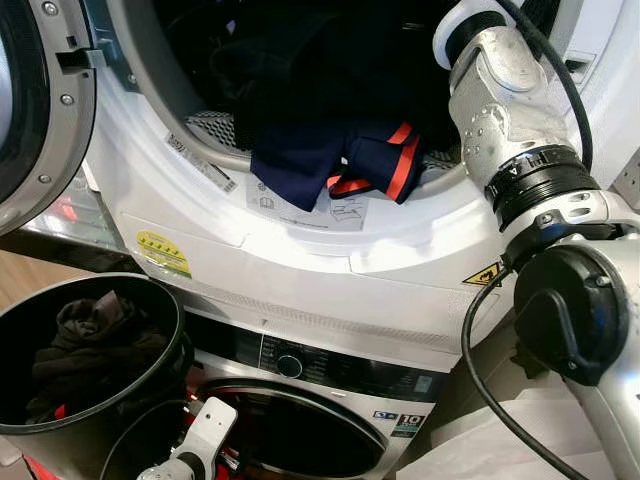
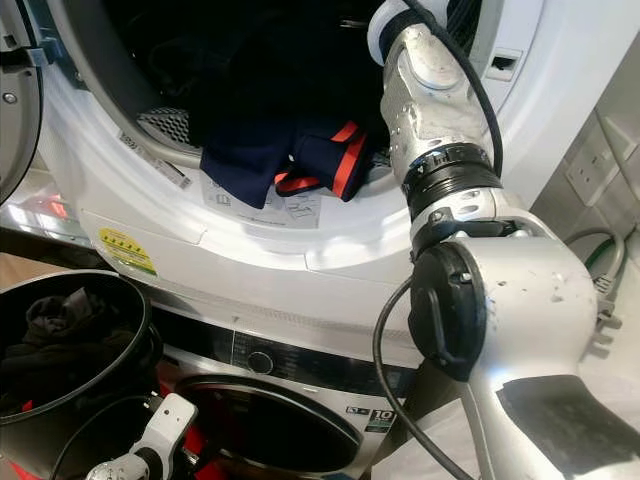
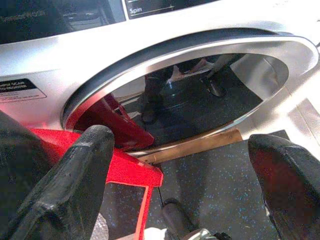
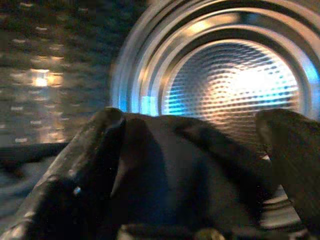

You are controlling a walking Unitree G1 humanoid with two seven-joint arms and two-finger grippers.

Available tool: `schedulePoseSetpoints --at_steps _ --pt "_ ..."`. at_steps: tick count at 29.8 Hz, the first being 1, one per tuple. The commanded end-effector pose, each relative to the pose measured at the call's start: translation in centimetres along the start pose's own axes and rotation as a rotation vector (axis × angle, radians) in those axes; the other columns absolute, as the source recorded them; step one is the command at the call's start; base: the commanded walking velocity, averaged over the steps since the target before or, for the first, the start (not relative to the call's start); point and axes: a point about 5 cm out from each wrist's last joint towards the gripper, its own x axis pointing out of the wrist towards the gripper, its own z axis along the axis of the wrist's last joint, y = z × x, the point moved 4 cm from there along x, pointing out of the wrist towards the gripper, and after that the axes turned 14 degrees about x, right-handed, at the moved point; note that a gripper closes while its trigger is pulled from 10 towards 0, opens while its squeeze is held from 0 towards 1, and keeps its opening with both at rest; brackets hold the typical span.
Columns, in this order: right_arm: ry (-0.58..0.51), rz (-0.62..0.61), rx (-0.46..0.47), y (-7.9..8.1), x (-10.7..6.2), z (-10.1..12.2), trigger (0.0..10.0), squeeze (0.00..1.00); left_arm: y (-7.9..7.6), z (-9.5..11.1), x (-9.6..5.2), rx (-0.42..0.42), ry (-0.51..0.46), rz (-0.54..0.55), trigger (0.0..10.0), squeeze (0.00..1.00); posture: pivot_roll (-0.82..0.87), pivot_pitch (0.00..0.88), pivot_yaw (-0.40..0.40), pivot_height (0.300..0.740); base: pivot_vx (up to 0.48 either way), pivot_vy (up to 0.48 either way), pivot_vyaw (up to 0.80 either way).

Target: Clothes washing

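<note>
The white upper drum machine (image 1: 300, 240) stands stacked on a second white front-loading machine with a dark round door (image 1: 300, 430), and its round opening is wide open, with the grey-rimmed door (image 1: 40, 110) swung to the robot's left. Beside the lower machine, on the robot's left, a black round basket (image 1: 150, 300) holds some dark crumpled clothes (image 1: 90, 345). The silver right arm (image 1: 515, 130) reaches up and forward into the upper drum, so this arm is much nearer to the laundry than the left one. A navy garment with orange-red trim (image 1: 330, 155) hangs over the lower lip of the opening, partly inside and partly out, to the left of the right forearm; more dark cloth (image 4: 190, 170) lies deeper in the drum. In the right wrist view the right tool (image 4: 200, 165) has its two black fingers spread wide, and the dark cloth lies between them, directly ahead, with the perforated metal drum wall (image 4: 235, 85) behind; whether the fingers already touch it I cannot tell. The left tool (image 3: 185, 175) is low before the lower door, spread and holding nothing
</note>
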Motion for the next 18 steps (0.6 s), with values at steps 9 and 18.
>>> schedulePoseSetpoints --at_steps 9,18 --pt "-0.033 0.407 0.186 5.0 -0.7 0.3 10.0 0.0 -0.7 -0.3 0.1 -0.01 0.009 -0.025 10.0 0.0 0.12 0.0 -0.052 0.74 0.0 0.0 0.0" --pt "-0.16 0.571 0.206 6.3 -2.0 2.0 10.0 0.0 -0.8 -0.1 0.2 -0.015 0.004 -0.031 10.0 0.0 0.11 0.0 -0.051 0.74 0.0 0.0 0.0"
